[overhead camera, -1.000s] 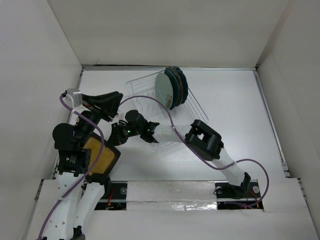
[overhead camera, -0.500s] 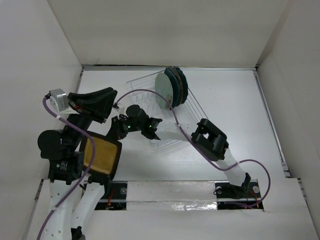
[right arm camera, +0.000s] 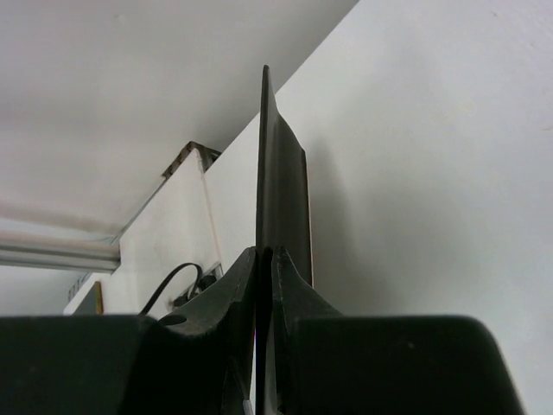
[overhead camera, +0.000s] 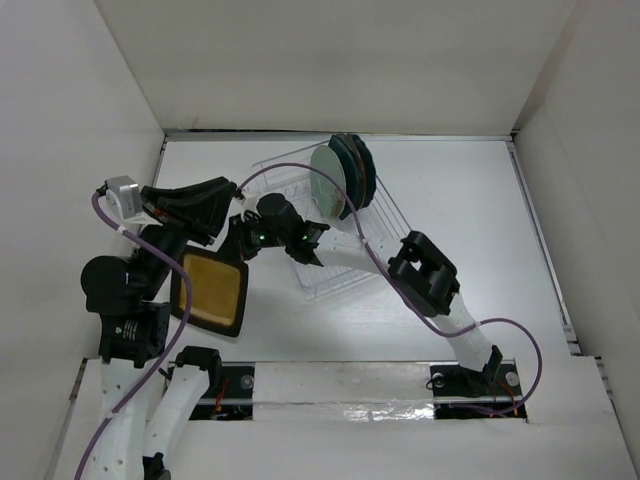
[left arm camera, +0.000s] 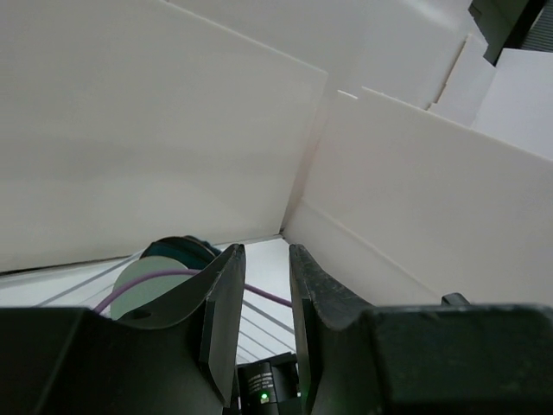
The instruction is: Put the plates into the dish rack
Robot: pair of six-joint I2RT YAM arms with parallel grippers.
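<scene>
The square mustard-yellow plate (overhead camera: 213,293) with a black rim hangs tilted near the table's left front. My right gripper (overhead camera: 240,248) is shut on its upper edge. In the right wrist view the plate (right arm camera: 282,173) shows edge-on between the shut jaws of the right gripper (right arm camera: 264,256). The clear dish rack (overhead camera: 345,255) lies mid-table. A pale green plate (overhead camera: 328,180) stands in it in front of dark teal plates (overhead camera: 357,165). My left gripper (overhead camera: 228,195) is open and empty, just left of the rack. In the left wrist view, this gripper (left arm camera: 257,294) faces the green plate (left arm camera: 151,278).
White walls close in the table on the left, back and right. The right arm (overhead camera: 425,275) stretches across the rack's near side, its purple cable (overhead camera: 300,195) looping over the rack. The left arm's body (overhead camera: 125,300) stands beside the yellow plate.
The yellow plate has risen from under the left arm and swung right, showing more of its face. The right wrist moved up towards the rack. The left gripper shifted left, then slightly back.
</scene>
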